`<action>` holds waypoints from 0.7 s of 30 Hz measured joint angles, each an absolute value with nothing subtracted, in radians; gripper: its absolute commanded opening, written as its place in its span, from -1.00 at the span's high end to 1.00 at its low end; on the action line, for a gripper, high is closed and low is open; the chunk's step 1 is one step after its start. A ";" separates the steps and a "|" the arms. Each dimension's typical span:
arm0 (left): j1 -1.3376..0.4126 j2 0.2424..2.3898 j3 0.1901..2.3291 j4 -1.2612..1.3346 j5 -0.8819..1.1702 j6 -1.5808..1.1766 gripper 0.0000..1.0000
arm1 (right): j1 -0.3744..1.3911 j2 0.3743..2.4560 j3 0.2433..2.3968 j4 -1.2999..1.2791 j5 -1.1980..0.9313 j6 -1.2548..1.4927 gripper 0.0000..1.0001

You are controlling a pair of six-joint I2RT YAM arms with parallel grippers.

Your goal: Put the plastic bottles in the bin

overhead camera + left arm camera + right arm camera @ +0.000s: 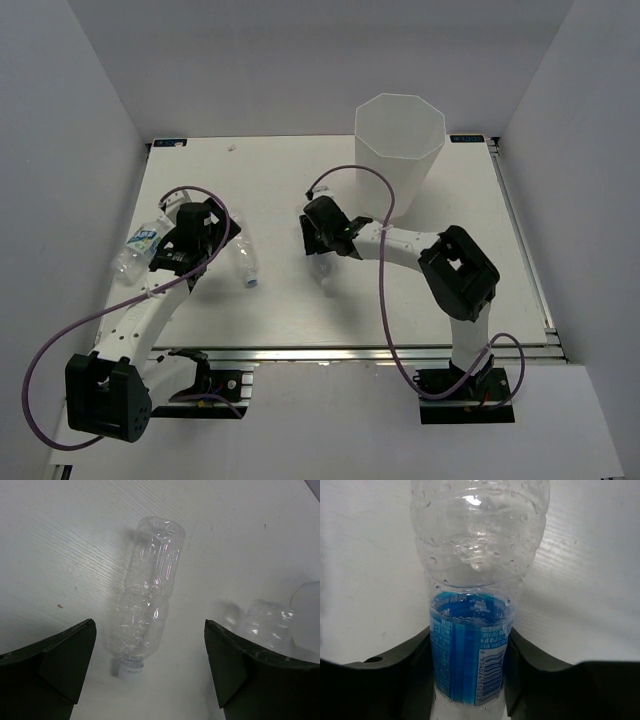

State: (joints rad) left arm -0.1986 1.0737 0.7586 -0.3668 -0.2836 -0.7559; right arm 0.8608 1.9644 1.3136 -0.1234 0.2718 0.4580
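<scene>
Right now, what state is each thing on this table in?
bin: upright, open-topped.
bare bottle: lying flat, capped.
held bottle: gripped at its blue label.
far-left bottle: lying flat.
middle bottle: lying flat.
left gripper: open, aimed at bare bottle.
right gripper: shut on held bottle.

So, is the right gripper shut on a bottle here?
Shut on it: the right gripper presses both sides of the blue-labelled bottle.

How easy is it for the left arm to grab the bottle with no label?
Probably easy, yes. The left gripper is open right over the unlabelled bottle, which lies flat on the table between its fingers with nothing in the way.
</scene>
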 measured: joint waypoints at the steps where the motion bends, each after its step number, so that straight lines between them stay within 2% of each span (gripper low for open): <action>1: -0.199 1.074 0.759 -0.367 -0.286 -0.756 -0.96 | 0.858 1.942 1.315 -0.124 0.259 0.423 0.45; 9: -0.199 1.083 0.759 -0.358 -0.296 -0.752 -0.96 | 0.841 1.611 1.480 -0.028 0.267 0.071 0.38; 11: -0.199 1.101 0.762 -0.356 -0.295 -0.751 -0.96 | 0.821 1.533 1.534 0.058 0.303 -0.027 0.32; 12: -0.199 1.113 0.764 -0.355 -0.295 -0.749 -0.96 | 0.802 1.507 1.559 0.096 0.323 -0.069 0.11; 13: -0.199 1.127 0.766 -0.354 -0.295 -0.749 -0.96 | 0.778 1.486 1.584 0.134 0.341 -0.105 0.09; 19: -0.199 1.198 0.802 -0.350 -0.297 -0.736 -0.96 | 0.560 1.555 1.753 0.223 0.420 -0.192 0.08; 21: -0.199 1.214 0.820 -0.342 -0.297 -0.729 -0.96 | 0.499 1.620 1.788 0.216 0.440 -0.195 -0.18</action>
State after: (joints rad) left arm -0.1986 1.2137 0.8196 -0.3424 -0.2970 -0.7292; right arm 0.4988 1.6199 1.7878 0.2157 0.4400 -0.1947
